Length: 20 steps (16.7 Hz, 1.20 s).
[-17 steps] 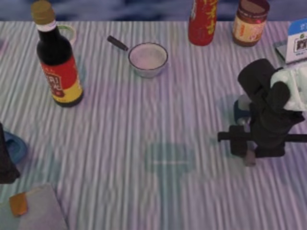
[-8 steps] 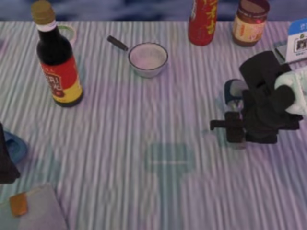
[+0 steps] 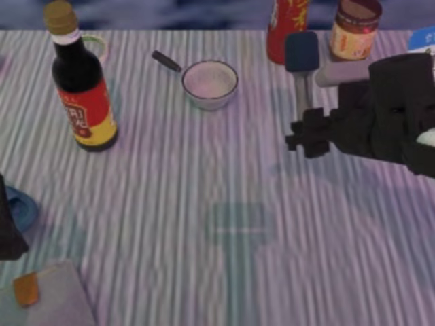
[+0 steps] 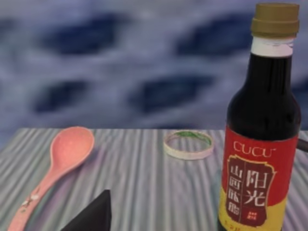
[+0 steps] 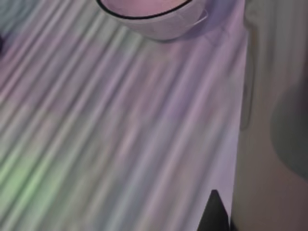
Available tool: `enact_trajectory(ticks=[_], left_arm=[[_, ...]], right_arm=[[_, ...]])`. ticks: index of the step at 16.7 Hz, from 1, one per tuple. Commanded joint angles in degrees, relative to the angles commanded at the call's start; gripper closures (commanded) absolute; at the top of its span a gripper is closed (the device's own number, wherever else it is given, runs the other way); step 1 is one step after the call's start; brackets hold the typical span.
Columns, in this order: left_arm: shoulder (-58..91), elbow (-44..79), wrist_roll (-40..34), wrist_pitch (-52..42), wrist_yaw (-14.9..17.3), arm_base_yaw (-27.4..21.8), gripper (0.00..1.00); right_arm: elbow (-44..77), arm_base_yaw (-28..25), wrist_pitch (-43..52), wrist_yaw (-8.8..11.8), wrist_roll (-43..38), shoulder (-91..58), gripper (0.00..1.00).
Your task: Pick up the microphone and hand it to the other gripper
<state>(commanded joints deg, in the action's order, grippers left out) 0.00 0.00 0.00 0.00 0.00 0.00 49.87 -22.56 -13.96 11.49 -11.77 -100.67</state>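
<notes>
Top view: right gripper (image 3: pixel 304 133) fingers pinch the microphone (image 3: pixel 302 71) handle near the surface's far-right edge — bottle (image 4: pixel 262 125) label reads "CUCU".

You have a soy bottle (image 3: pixel 80 88) standing upright near the counter's (image 3: pixel 204 272) far left, with a tape ring (image 3: pixel 102 45) just behind it. A white saucepan (image 3: pixel 209 83) sits mid-back, its dark handle pointing toward the left. Along the far edge to the right stand a red bottle (image 3: pixel 285 30) and a brown jar (image 3: pixel 353 28). From the left wrist view, a pink spoon (image 4: pixel 55 166) lies left of the ring.
</notes>
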Motion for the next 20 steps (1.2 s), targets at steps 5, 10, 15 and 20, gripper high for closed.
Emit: enact_trajectory(ticks=[5,10,15,20], left_arm=[[0.00,0.00,0.00,0.00,0.00,0.00,0.00],[0.00,0.00,0.00,0.00,0.00,0.00,0.00],[0.00,0.00,0.00,0.00,0.00,0.00,0.00],[0.00,0.00,0.00,0.00,0.00,0.00,0.00]], right_arm=[[-6.20,0.28,-23.45,6.76,6.69,6.81,1.00],[-9.41,0.56,-34.45,10.45,10.62,11.76,1.00],[-9.25,0.35,-34.67,10.52,10.62,11.74,1.00],[-8.13,-5.38,-35.27,4.83,10.62,10.26,1.00]])
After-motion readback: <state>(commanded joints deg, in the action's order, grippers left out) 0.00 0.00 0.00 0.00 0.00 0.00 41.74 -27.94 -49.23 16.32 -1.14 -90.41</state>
